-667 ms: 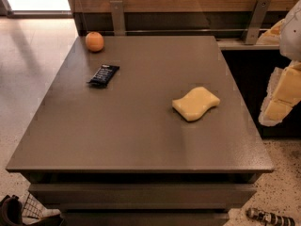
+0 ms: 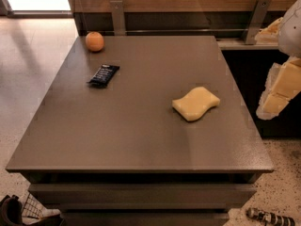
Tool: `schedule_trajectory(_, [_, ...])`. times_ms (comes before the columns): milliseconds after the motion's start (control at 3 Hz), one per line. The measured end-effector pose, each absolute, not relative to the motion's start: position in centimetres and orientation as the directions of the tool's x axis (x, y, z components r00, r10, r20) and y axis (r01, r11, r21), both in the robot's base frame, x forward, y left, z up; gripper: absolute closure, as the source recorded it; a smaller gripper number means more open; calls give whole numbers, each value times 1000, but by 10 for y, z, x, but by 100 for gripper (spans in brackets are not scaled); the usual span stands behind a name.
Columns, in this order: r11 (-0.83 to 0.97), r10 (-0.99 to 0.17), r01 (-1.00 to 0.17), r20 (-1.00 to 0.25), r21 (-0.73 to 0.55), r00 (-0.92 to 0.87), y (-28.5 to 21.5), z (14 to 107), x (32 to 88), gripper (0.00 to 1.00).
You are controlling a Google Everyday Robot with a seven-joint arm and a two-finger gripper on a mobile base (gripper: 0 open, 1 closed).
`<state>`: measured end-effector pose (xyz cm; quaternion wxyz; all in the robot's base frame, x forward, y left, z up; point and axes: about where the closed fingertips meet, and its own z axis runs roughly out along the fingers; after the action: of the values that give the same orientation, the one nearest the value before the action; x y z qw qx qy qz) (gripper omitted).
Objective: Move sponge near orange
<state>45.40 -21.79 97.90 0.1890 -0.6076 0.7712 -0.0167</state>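
The pale yellow sponge lies flat on the right half of the brown table. The orange sits at the table's far left corner. My gripper hangs at the right edge of the view, off the table's right side and above the floor, well to the right of the sponge and touching nothing. Its cream-yellow fingers point down and to the left.
A dark blue-black wrapped snack bar lies on the table's left half, in front of the orange. A wooden wall with metal brackets runs behind the table. Dark objects lie on the floor at the lower corners.
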Motion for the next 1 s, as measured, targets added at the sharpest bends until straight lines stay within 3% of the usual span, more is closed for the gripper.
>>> schedule_trajectory(667, [234,-835,-949,-544,-213,-84,-213,943,502,0])
schedule_trajectory(1000, [238,-691,-949,-722,-205,-18,-200,923,513,0])
